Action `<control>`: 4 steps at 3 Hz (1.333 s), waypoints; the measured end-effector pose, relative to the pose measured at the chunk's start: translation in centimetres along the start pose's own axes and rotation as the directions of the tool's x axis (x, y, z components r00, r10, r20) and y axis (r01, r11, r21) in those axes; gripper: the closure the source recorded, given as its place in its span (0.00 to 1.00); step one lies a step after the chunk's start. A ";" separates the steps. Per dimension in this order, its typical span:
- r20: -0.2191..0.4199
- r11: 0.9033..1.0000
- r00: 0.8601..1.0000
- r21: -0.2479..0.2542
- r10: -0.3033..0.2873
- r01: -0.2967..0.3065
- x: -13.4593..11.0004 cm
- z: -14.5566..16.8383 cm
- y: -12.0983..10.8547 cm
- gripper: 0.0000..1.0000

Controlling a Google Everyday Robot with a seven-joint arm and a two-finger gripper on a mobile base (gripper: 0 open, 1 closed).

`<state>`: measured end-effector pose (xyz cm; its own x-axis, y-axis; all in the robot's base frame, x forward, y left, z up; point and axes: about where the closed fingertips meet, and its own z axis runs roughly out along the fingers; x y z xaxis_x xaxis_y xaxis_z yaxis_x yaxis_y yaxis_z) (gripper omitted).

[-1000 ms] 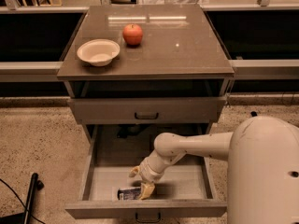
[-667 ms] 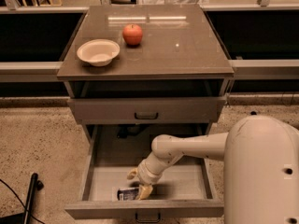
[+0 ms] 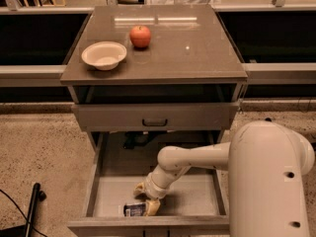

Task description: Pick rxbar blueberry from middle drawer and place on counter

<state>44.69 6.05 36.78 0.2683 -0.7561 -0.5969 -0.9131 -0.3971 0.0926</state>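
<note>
The middle drawer (image 3: 197, 194) stands pulled out, with a plain grey floor. The rxbar blueberry (image 3: 134, 210), a small dark shiny bar, lies flat on that floor near the front wall, left of centre. My gripper (image 3: 146, 198) reaches down into the drawer on the white arm, its yellowish fingers (image 3: 153, 207) spread apart just right of and above the bar. One fingertip is at the bar's right end. The counter (image 3: 187, 48) is the glossy top of the cabinet above.
A cream bowl (image 3: 104, 55) and a red apple (image 3: 140, 36) sit on the counter's left half. The top drawer (image 3: 154, 117) is closed. My white base (image 3: 269, 181) fills the lower right. A black pole (image 3: 30, 209) lies on the floor at left.
The gripper has edged slightly down and left, towards the bar and the drawer front. The bar has moved slightly forward with the drawer.
</note>
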 end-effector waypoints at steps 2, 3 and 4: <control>-0.028 0.998 0.999 0.057 0.034 -0.032 1.9 -0.2 -2.8 0.30; -0.035 0.994 0.998 0.095 0.053 -0.049 2.8 -0.6 -3.9 0.30; -0.029 0.986 0.997 0.153 0.075 -0.070 3.6 -1.7 -5.3 0.30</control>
<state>50.99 4.54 35.49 0.2081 -0.7987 -0.5646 -0.9657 -0.2595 0.0111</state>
